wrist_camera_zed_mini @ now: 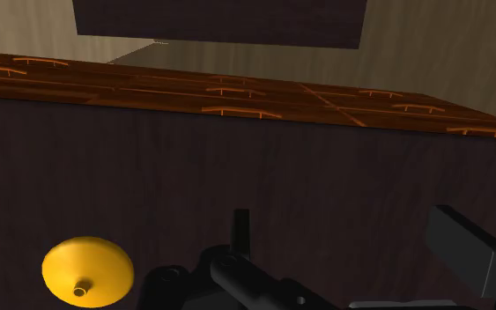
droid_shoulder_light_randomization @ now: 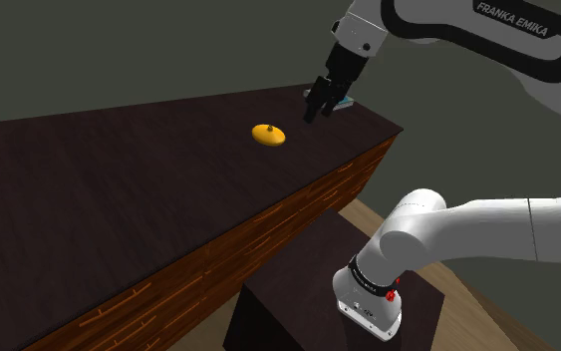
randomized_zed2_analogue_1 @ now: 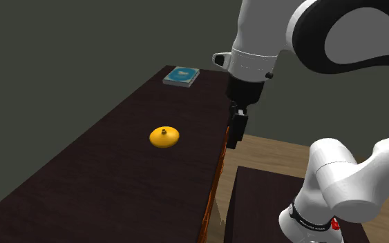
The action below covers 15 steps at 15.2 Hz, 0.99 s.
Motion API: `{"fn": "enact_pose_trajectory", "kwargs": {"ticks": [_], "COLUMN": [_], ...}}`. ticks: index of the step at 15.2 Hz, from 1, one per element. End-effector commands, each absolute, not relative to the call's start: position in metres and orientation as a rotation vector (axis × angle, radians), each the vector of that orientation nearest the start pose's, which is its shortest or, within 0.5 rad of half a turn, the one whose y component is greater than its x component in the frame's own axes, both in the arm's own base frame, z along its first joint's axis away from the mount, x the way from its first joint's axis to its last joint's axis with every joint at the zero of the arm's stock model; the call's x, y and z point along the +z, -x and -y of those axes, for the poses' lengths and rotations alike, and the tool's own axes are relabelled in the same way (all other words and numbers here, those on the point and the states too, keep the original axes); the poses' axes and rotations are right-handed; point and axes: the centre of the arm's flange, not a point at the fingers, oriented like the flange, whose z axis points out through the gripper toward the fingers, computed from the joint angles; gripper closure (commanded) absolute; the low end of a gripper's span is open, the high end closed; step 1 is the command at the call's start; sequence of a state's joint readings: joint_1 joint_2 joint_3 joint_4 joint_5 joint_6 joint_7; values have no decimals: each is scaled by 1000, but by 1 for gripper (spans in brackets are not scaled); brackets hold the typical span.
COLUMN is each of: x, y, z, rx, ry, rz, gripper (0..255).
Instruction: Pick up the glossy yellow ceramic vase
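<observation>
The vase is a squat, glossy yellow disc shape with a tiny neck, sitting upright on the dark table top. In the second exterior view the vase rests mid-table, and my black gripper hangs in the air to its right, over the table's near edge. From the shoulder view, the gripper hovers just right of and beyond the vase, not touching it. The wrist view has the vase off to one side of the gripper, whose fingers stand apart, open, with nothing between them.
A flat blue-grey book-like thing lies at the far end of the table, close behind the gripper in the shoulder view. The table's reddish wooden front drops to a pale wood floor. My dark stand is beside the table.
</observation>
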<state>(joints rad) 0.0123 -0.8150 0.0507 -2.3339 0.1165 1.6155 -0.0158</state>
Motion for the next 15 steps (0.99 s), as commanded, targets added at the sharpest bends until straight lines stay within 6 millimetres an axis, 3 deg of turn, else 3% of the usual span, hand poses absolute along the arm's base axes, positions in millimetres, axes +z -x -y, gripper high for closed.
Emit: {"fn": "enact_pose_trajectory", "kwargs": {"ticks": [1,15], "x": [614,528], "y": [-302,-432], "z": [-37,66], "rx": [-145,-64], "ry": [3055,3097], "rz": [100,177], "gripper": [0,0]}}
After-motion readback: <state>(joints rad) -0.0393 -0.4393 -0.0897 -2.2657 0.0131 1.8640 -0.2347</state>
